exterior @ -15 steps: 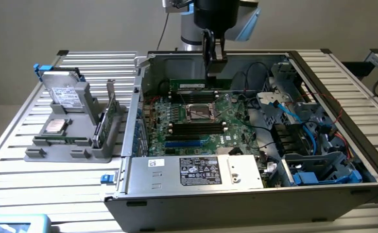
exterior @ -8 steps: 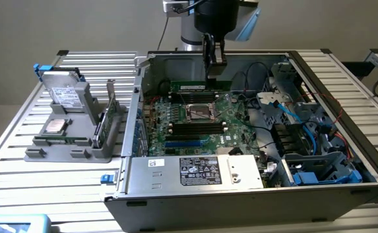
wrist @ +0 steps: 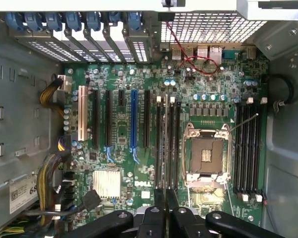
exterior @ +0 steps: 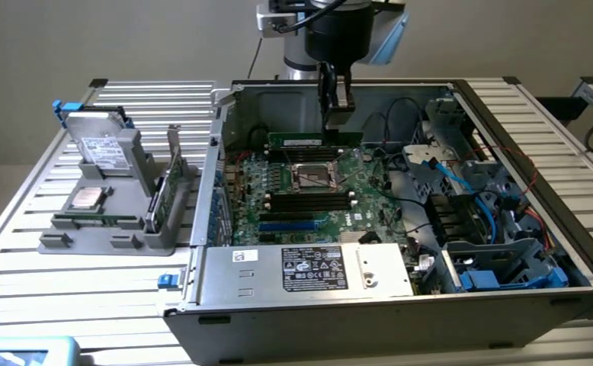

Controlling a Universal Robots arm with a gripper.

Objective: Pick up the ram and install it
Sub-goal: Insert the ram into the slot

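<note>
Black cylindrical wrist (exterior: 339, 34), looped black cable (exterior: 284, 24), perhaps a pale-blue cap (exterior: 394, 38), black screw-studded hand (wrist: 166, 196)

A plain beige wall (exterior: 123, 38) stands behind a pale slatted metal table (exterior: 32, 259).

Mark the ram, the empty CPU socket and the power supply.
ram (exterior: 299, 140): exterior view, on the middle of its green face.
CPU socket (wrist: 207, 154): wrist view, on the bare contact square at its centre.
power supply (exterior: 315, 268): exterior view, on the printed label on its top.
</note>
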